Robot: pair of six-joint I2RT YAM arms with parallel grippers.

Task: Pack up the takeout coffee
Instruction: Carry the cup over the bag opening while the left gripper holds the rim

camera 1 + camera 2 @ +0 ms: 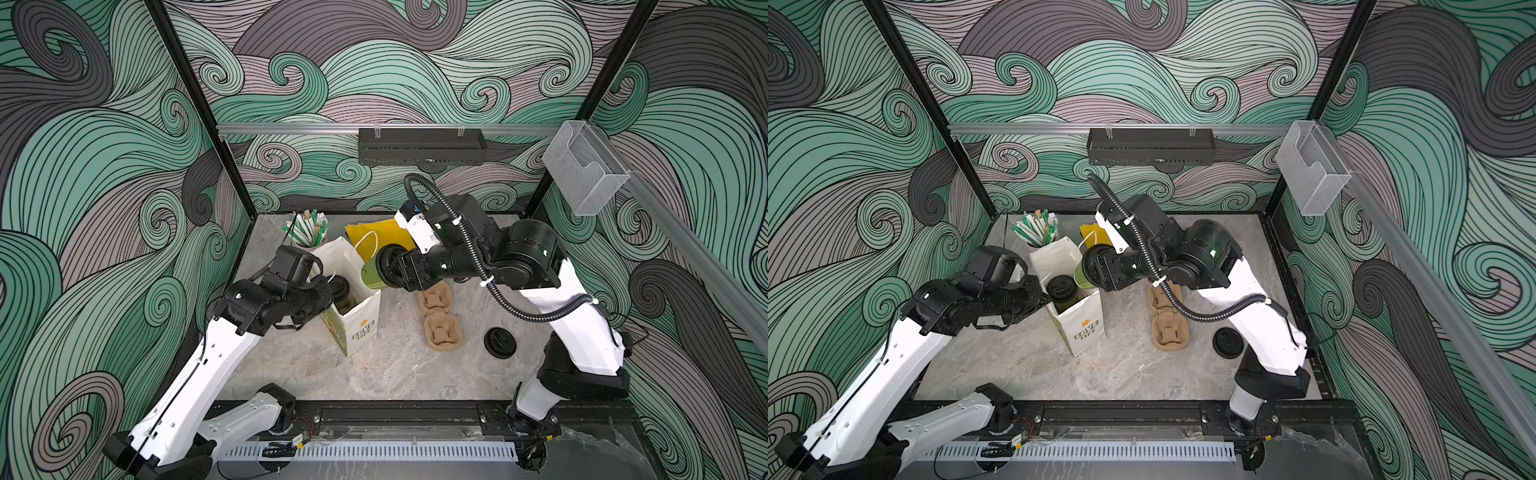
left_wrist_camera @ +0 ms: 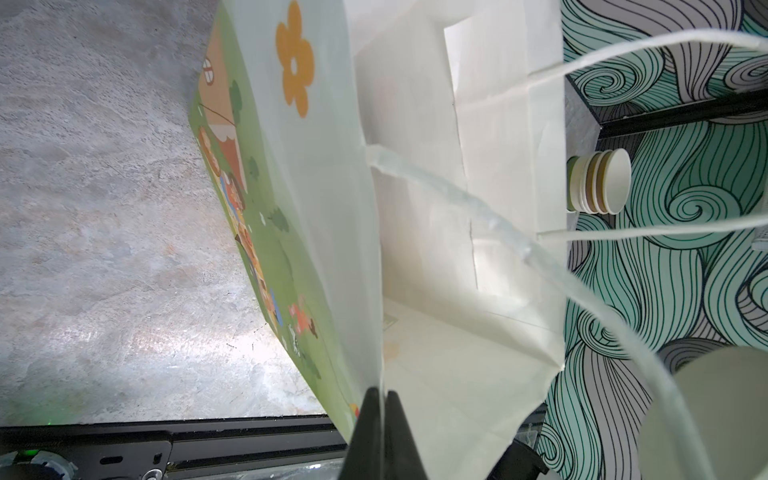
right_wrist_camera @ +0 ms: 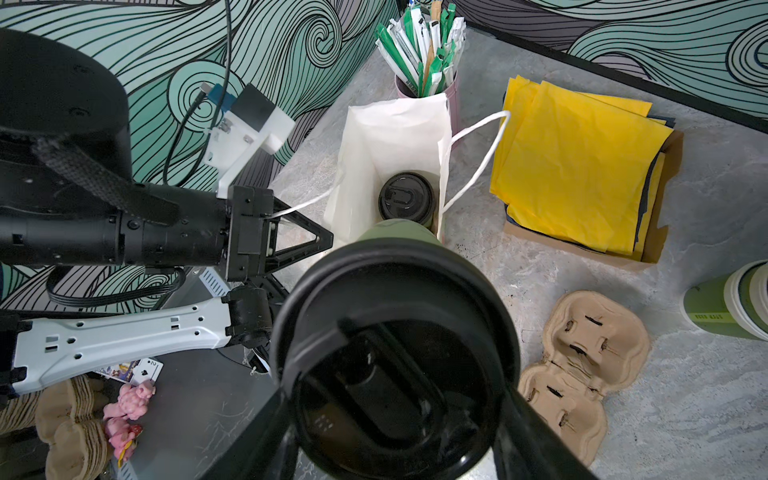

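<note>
Pinching the rim of the paper bag (image 2: 415,166) is your left gripper's (image 2: 380,401) job right now: in the left wrist view its two black tips sit pressed together on the paper edge at the bottom centre of the frame, and in both top views it meets the bag's left-hand rim. Your right gripper (image 1: 392,266) is clamped on the takeout coffee (image 1: 370,277), jaws either side of the black lid that fills the lower centre of the right wrist view. In both top views the cup hangs tipped well over, green base pointing left toward the bag and lid toward the wrist, right at the right-hand edge of the bag's mouth, just below the middle of the frame. A second lidded cup (image 3: 405,197) already stands inside the bag. I judge you are at the insertion step: mouth held open, cup brought to it, not yet in. The next move calls for turning the cup upright, carrying it left over whatever room is left beside the cup inside, and lowering it straight. Mind the white handle loop (image 3: 505,114) by the rim, since a tilted cup could snag the paper or knock its neighbour. Let go only once it stands on the bag's floor.
</note>
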